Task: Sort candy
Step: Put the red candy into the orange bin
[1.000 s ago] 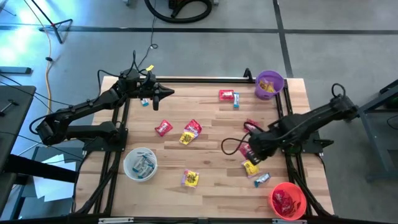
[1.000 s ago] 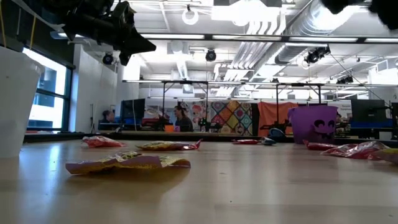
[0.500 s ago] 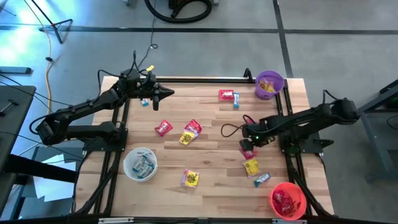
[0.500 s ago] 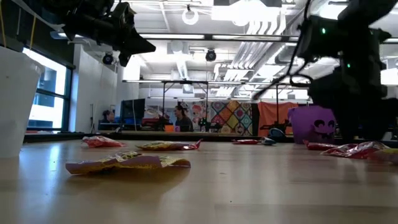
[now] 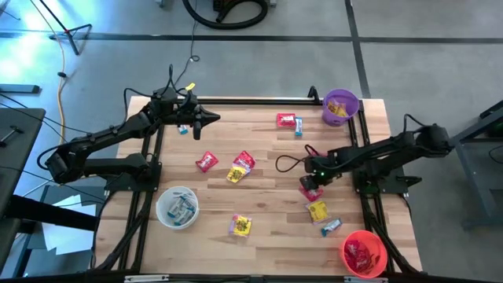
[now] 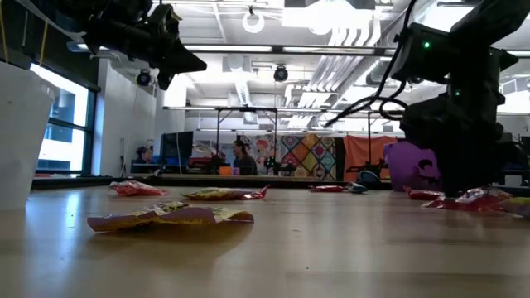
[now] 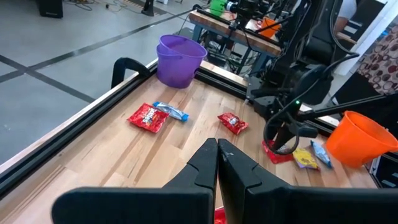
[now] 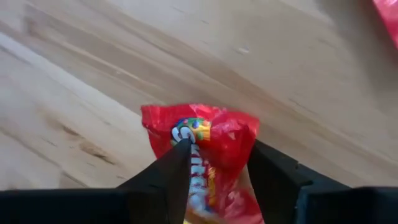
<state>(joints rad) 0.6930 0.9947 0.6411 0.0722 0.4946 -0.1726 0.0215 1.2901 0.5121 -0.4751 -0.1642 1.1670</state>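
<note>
Small wrapped sweets lie scattered flat on the wooden table [image 5: 259, 200]: red candy [image 5: 207, 162], yellow candy [image 5: 240, 226], light blue candy [image 5: 331, 227], and several more. My right gripper [image 5: 312, 182] is down at the right middle of the table, closing on a red candy packet [image 5: 309, 192], which fills the right wrist view as the red packet [image 8: 199, 130]. My left gripper [image 5: 214, 119] hovers shut above the far left corner, touching nothing; the left wrist view shows the same gripper [image 7: 217, 149]. My right gripper [image 8: 217, 158] has the red candy packet between its two still-open fingers, one finger [image 8: 177, 168] on each side of its narrowed part [image 8: 202, 158]. The fingers come from above, pointing down. The packet's free end [image 8: 199, 121] spreads out flat on the table beyond the fingertips.
A purple bowl [image 5: 340, 107] holding yellow sweets stands at the far right corner. A red bowl [image 5: 363, 253] of red sweets is at the near right, and a clear white bowl [image 5: 178, 207] with blue sweets at the near left. A yellow candy [image 5: 317, 211] lies just near the right gripper.
My right arm has come down from above and shifted slightly toward the table's left, bringing its gripper onto the red candy packet at table level. The left arm and the other sweets have stayed put.
</note>
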